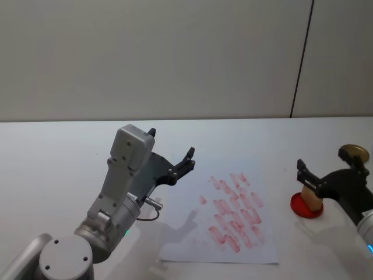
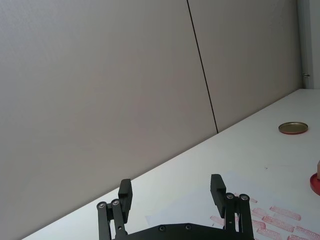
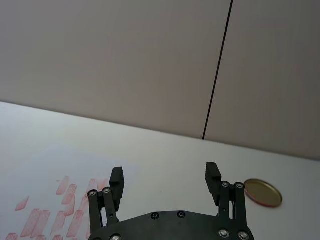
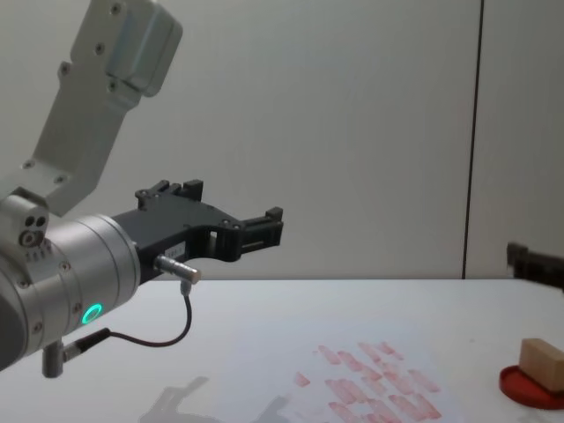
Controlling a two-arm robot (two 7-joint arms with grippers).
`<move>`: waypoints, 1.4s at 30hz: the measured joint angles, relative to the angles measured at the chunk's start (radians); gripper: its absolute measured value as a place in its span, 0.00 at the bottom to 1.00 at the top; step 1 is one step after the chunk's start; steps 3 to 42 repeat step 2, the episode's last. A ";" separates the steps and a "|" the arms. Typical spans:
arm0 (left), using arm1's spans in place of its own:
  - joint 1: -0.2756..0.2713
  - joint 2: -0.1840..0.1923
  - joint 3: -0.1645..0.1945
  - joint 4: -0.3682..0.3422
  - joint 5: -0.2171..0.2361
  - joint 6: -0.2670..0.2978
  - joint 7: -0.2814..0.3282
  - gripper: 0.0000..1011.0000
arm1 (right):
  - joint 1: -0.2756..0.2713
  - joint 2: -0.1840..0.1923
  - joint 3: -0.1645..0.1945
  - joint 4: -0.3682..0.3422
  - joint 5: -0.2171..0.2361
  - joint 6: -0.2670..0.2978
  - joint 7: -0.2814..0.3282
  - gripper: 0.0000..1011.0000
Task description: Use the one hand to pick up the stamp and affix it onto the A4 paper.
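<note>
Hovering over the stamp (image 1: 312,199) with jaws spread wide, the right gripper (image 1: 323,162): black, two-fingered, pinching nothing and touching nothing. Seen from the chest as one dark fingertip at the edge, well above the block. Gap between the jaws clearly wider than the stamp.

Standing upright on the ink pad (image 1: 305,208), one small rectangular block of pale tan wood, matte, square-edged. Placed at 3 o'clock from the paper (image 1: 192,236), near it but apart. Under the block, one flat round red pad, glossy at the rim.

Lying at 1 o'clock from the pad, one thin round lid (image 1: 354,153) of brassy metal, flat on the counter (image 1: 58,151), partly hidden behind a right fingertip in the head view.

Spread flat on the white counter, one white rectangular sheet, smooth. Printed across its 3 o'clock half with rows of oblong pink-red marks (image 1: 236,216), slanted, smudgy, too crowded to count exactly.

Raised above the counter at 9 o'clock from the paper, the left gripper (image 1: 172,144): also black, jaws likewise held wide apart, gripping nothing, clear of the sheet. Mounted on a silver cylindrical wrist with a green-lit ring (image 4: 91,313) and one thin dark cable (image 4: 167,339) looping beneath.

Counted in all: two grippers, one stamp, one pad, one lid, one sheet.
</note>
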 joint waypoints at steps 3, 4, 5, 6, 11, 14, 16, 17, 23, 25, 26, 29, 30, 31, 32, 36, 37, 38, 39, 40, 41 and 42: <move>0.000 0.000 0.000 0.000 0.000 0.000 0.000 0.98 | -0.007 0.004 0.002 -0.010 -0.006 -0.015 0.001 0.99; 0.000 0.000 0.000 0.000 0.000 0.000 0.000 0.98 | -0.007 0.004 0.002 -0.010 -0.006 -0.015 0.001 0.99; 0.000 0.000 0.000 0.000 0.000 0.000 0.000 0.98 | -0.007 0.004 0.002 -0.010 -0.006 -0.015 0.001 0.99; 0.000 0.000 0.000 0.000 0.000 0.000 0.000 0.98 | -0.007 0.004 0.002 -0.010 -0.006 -0.015 0.001 0.99; 0.000 0.000 0.000 0.000 0.000 0.000 0.000 0.98 | -0.007 0.004 0.002 -0.010 -0.006 -0.015 0.001 0.99; 0.000 0.000 0.000 0.000 0.000 0.000 0.000 0.98 | -0.007 0.004 0.002 -0.010 -0.006 -0.015 0.001 0.99; 0.000 0.000 0.000 0.000 0.000 0.000 0.000 0.98 | -0.007 0.004 0.002 -0.010 -0.006 -0.015 0.001 0.99; 0.000 0.000 0.000 0.000 0.000 0.000 0.000 0.98 | -0.007 0.004 0.002 -0.010 -0.006 -0.015 0.001 0.99; 0.000 0.000 0.000 0.000 0.000 0.000 0.000 0.98 | -0.007 0.004 0.002 -0.010 -0.006 -0.015 0.001 0.99; 0.000 0.000 0.000 0.000 0.000 0.000 0.000 0.98 | -0.007 0.004 0.002 -0.010 -0.006 -0.015 0.001 0.99; 0.000 0.000 0.000 0.000 0.000 0.000 0.000 0.98 | -0.007 0.004 0.002 -0.010 -0.006 -0.015 0.001 0.99; 0.000 0.000 0.000 0.000 0.000 0.000 0.000 0.98 | -0.007 0.004 0.002 -0.010 -0.006 -0.015 0.001 0.99; 0.000 0.000 0.000 0.000 0.000 0.000 0.000 0.98 | -0.007 0.004 0.002 -0.010 -0.006 -0.015 0.001 0.99; 0.000 0.000 0.000 0.000 0.000 0.000 0.000 0.98 | -0.007 0.004 0.002 -0.010 -0.006 -0.015 0.001 0.99; 0.000 0.000 0.000 0.000 0.000 0.000 0.000 0.98 | -0.007 0.004 0.002 -0.010 -0.006 -0.015 0.001 0.99; 0.000 0.000 0.000 0.000 0.000 0.000 0.000 0.98 | -0.007 0.004 0.002 -0.010 -0.006 -0.015 0.001 0.99; 0.000 0.000 0.000 0.000 0.000 0.000 0.000 0.98 | -0.007 0.004 0.002 -0.010 -0.006 -0.015 0.001 0.99; 0.000 0.000 0.000 0.000 0.000 0.000 0.000 0.98 | -0.007 0.004 0.002 -0.010 -0.006 -0.015 0.001 0.99; 0.000 0.000 0.000 0.000 0.000 0.000 0.000 0.98 | -0.007 0.004 0.002 -0.010 -0.006 -0.015 0.001 0.99; 0.000 0.000 0.000 0.000 0.000 0.000 0.000 0.98 | -0.007 0.004 0.002 -0.010 -0.006 -0.015 0.001 0.99; 0.000 0.000 0.000 0.000 0.000 0.000 0.000 0.98 | -0.007 0.004 0.002 -0.010 -0.006 -0.015 0.001 0.99; 0.000 0.000 0.000 0.000 0.000 0.000 0.000 0.98 | -0.007 0.004 0.002 -0.010 -0.006 -0.015 0.001 0.99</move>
